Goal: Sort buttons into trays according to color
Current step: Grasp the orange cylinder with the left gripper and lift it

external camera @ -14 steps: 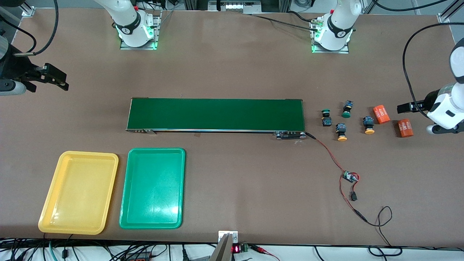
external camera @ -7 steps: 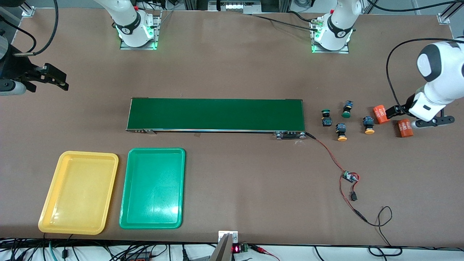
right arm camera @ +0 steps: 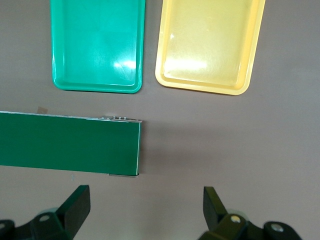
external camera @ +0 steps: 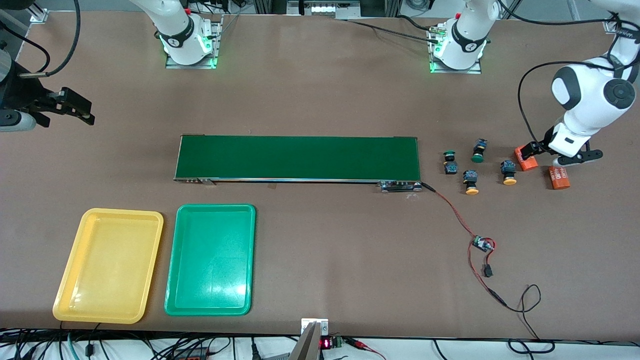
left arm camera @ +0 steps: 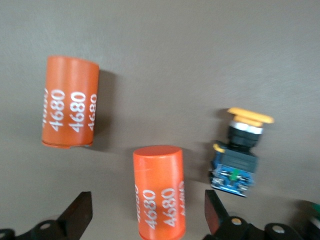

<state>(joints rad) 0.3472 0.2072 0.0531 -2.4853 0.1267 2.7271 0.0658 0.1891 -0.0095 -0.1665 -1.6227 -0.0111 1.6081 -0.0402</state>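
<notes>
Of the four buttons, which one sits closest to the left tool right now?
The yellow-capped button beside the orange cylinder that the open left tool hovers over. The other yellow button and both green ones lie closer to the conveyor.

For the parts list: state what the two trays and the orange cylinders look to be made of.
Yellow tray and green tray: likely moulded plastic, glossy; bright glare spots and rounded rims show it. Orange cylinders: smooth, satin orange with white printed numbers; plastic or a printed sleeve, hard to tell.

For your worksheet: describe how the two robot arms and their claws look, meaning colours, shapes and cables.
Both arms are glossy white with rounded joints, black joint rings and black cables. The left claw and right claw each have two black wedge-shaped fingers.
</notes>
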